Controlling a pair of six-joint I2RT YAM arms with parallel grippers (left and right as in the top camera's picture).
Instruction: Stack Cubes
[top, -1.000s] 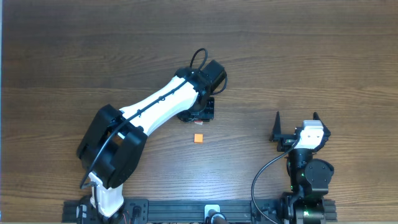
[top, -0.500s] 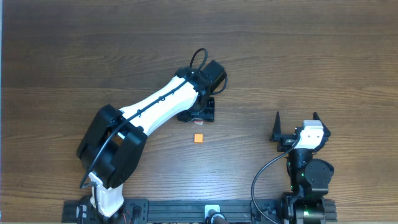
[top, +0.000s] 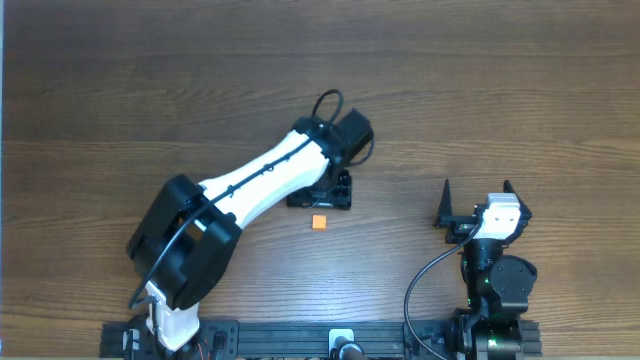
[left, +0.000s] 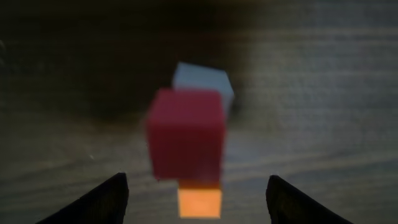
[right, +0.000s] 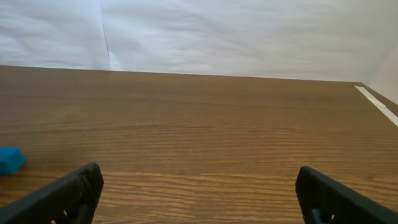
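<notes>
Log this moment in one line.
left jaws open above red cube | orange cube on table | right jaws open, holding nothing | stack unconfirmed

Red cube (left: 186, 134) between a pale blue cube (left: 202, 79) and an orange cube (left: 199, 202), all three bunched close together

Red cube (left: 186, 134), orange cube (left: 199, 202) stand before left pincer (left: 198, 180); blue cube (left: 202, 78) seemingly behind.
</notes>
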